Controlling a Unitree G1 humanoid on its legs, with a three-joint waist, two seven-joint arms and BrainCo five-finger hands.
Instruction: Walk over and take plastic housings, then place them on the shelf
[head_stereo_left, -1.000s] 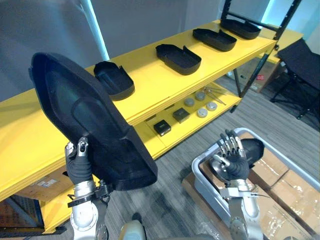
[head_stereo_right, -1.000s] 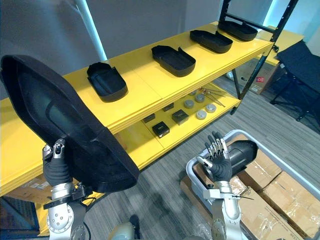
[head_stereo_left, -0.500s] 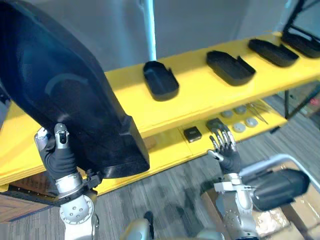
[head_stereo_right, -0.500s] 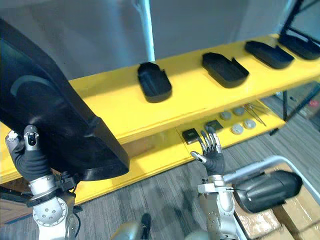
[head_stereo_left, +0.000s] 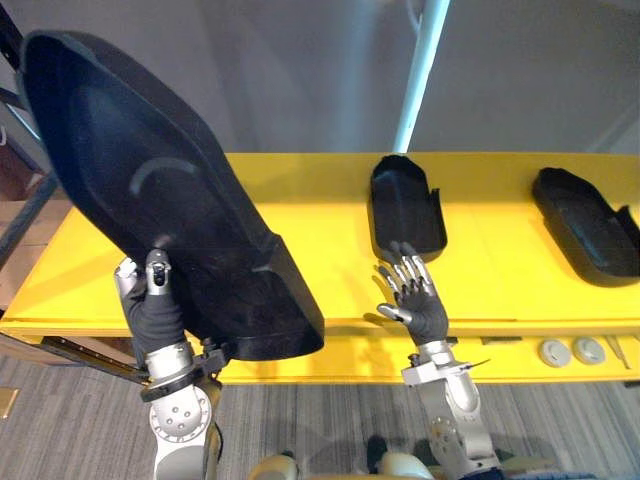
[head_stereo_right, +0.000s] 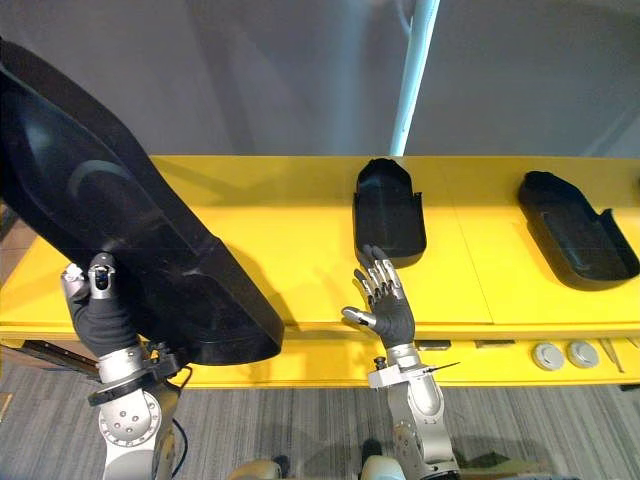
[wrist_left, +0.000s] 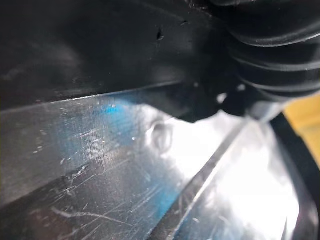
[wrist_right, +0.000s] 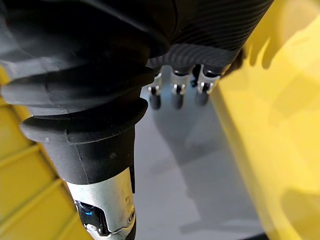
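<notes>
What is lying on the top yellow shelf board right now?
A black housing beside the pole and a second housing further right. The large housing in the left hand hides the left stretch of the shelf.

The large housing is black plastic, smooth, with a dull satin sheen in its hollow. In the left wrist view it looks glossy and finely scratched. The housing by the pole and the housing further right are the same black plastic, more matt. The shelf has a smooth yellow finish with a soft shine. The pole is pale and glossy. The discs look like grey metal. The floor is grey ribbed carpet. The left robot hand and right robot hand have silvery metallic fingers and matt, ribbed, rubbery covers.
</notes>
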